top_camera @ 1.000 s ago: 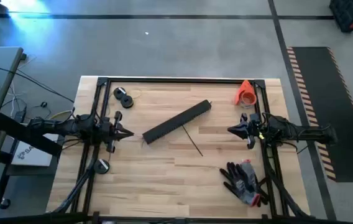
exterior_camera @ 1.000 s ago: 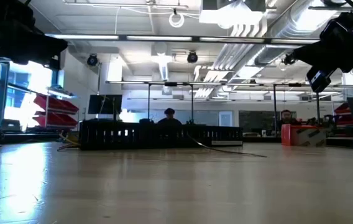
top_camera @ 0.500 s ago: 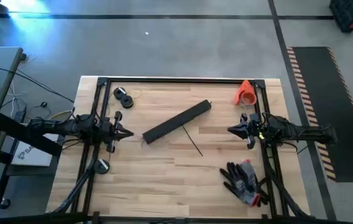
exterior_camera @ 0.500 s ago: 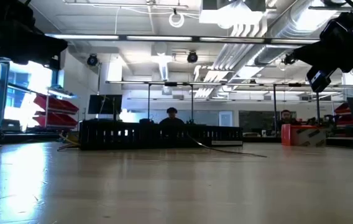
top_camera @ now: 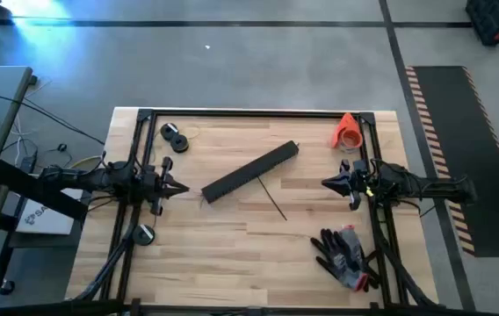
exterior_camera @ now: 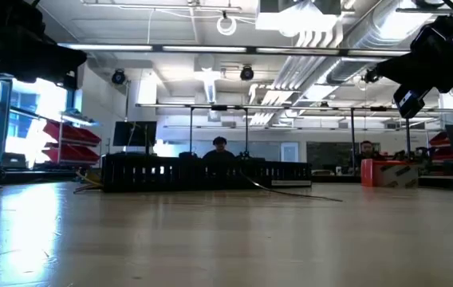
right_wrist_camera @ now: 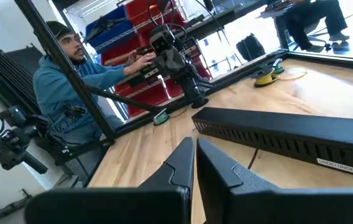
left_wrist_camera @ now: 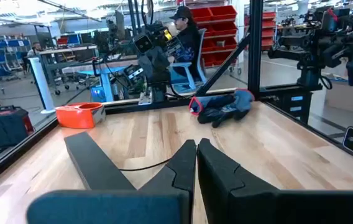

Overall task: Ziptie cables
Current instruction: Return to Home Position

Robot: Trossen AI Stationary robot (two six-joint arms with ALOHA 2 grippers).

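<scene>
Jaws pressed together, left gripper [top_camera: 179, 188] and right gripper [top_camera: 327, 183] flank the long black slotted plastic duct [top_camera: 249, 171] (for homing: retract w/o brushing it).

Wooden table [top_camera: 232, 254], matt plastic duct [top_camera: 249, 171]

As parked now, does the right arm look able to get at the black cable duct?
Probably yes. The right gripper, shut, hangs at the right edge of the table, pointing toward the black cable duct; only bare wood and a thin black strand lie between them. The gloves lie to the side.
</scene>
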